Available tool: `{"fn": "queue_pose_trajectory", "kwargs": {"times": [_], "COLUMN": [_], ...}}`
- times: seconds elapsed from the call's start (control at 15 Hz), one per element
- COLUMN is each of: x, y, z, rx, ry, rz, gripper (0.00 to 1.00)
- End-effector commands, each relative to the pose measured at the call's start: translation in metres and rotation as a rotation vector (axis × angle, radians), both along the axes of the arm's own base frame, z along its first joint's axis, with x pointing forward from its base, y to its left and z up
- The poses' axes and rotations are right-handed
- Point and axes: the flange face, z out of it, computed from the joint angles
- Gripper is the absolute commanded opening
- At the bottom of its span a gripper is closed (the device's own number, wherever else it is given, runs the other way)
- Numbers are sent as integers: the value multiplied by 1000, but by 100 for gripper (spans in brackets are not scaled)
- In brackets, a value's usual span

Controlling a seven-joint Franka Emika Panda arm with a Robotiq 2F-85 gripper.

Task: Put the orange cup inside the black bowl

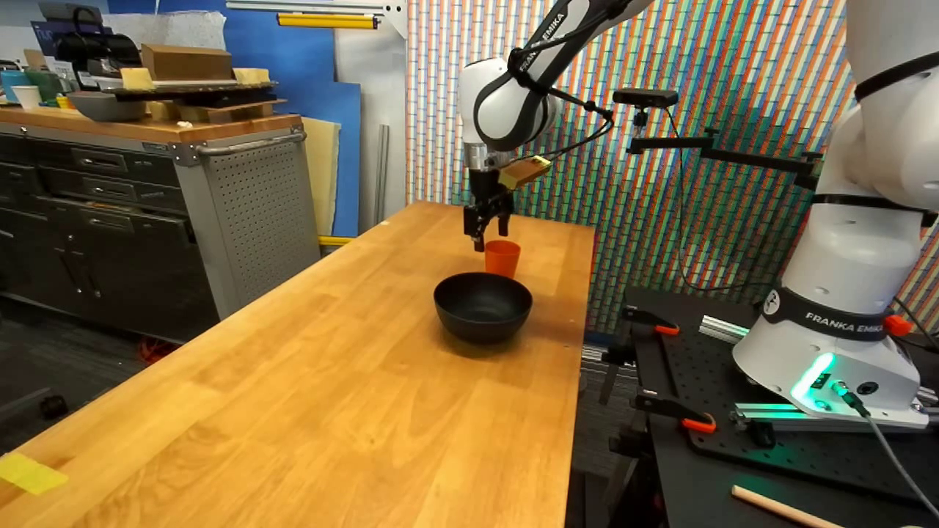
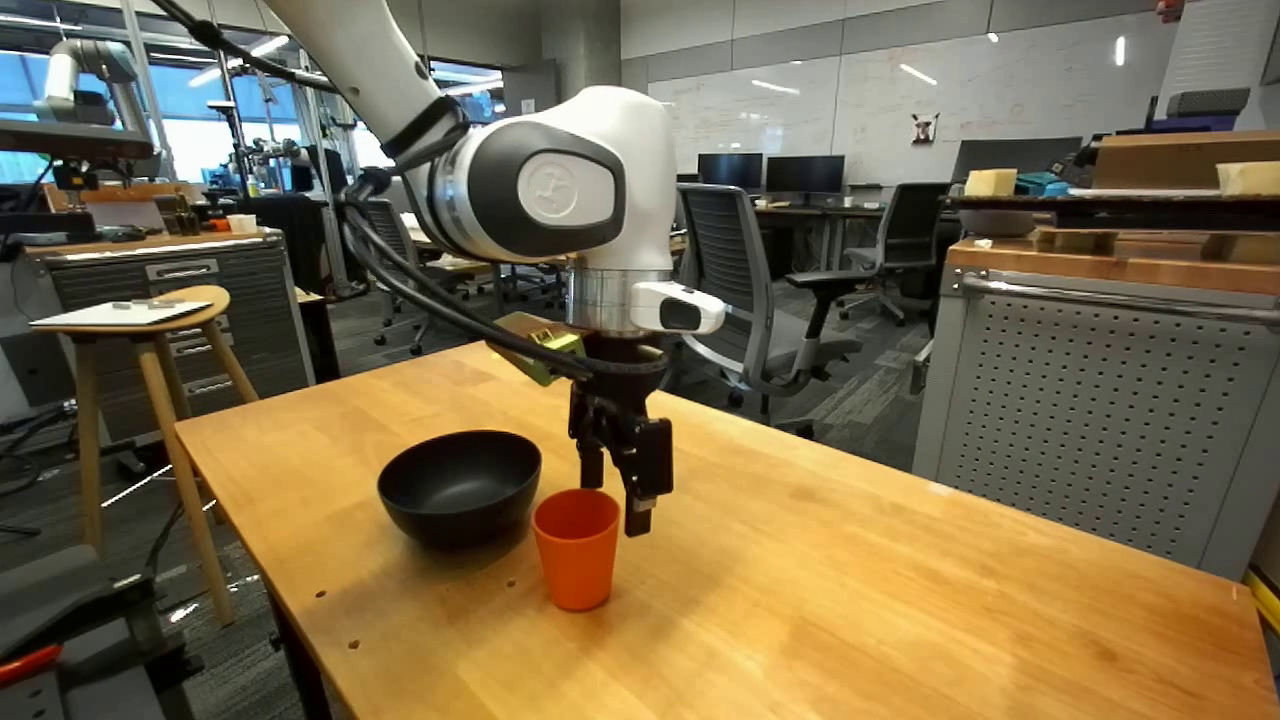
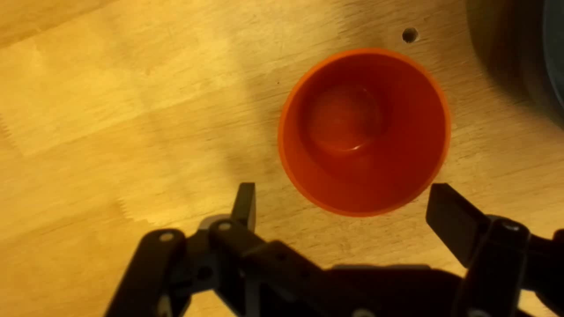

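Seems only at the approach, with fingers (image 3: 454, 220) parted and empty near the orange cup (image 2: 578, 560), upright on the wooden desk (image 2: 800, 560) beside the black bowl (image 2: 460, 500), and has grasp, lift and placement left.

The place looked like a robotics laboratory, which was also partly equipped as an office. In an exterior view, between three and four o'clock, a robot base (image 1: 829, 348) stood over a perforated plate (image 1: 700, 378); between nine and ten o'clock there was a dark drawer cabinet (image 1: 110, 209). In an exterior view, near ten o'clock, what seemed another robot arm (image 2: 62, 82) was visible, and between one and two o'clock a whiteboard (image 2: 870, 110), two monitors (image 2: 805, 175) and an office chair (image 2: 722, 250).
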Motion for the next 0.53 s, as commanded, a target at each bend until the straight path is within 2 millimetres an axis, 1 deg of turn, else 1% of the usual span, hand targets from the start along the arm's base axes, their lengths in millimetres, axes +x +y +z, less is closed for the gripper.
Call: {"fn": "queue_pose_trajectory", "kwargs": {"times": [0.0, 0.07, 0.13, 0.2, 0.27, 0.4, 0.47], "x": [1, -1, -4, -6, -8, -10, -12], "y": [-13, -15, -15, -15, -15, -13, -12], "z": [-10, -13, -17, -20, -22, -27, -29], "rx": [13, 17, 29, 41, 55, 100, 123], "ry": [-2, 6, 15, 24, 27, 41, 46], "rz": [-37, -46, -57, -62, -74, -107, -122], "gripper": [100, 100, 85, 73, 66, 49, 42]}}
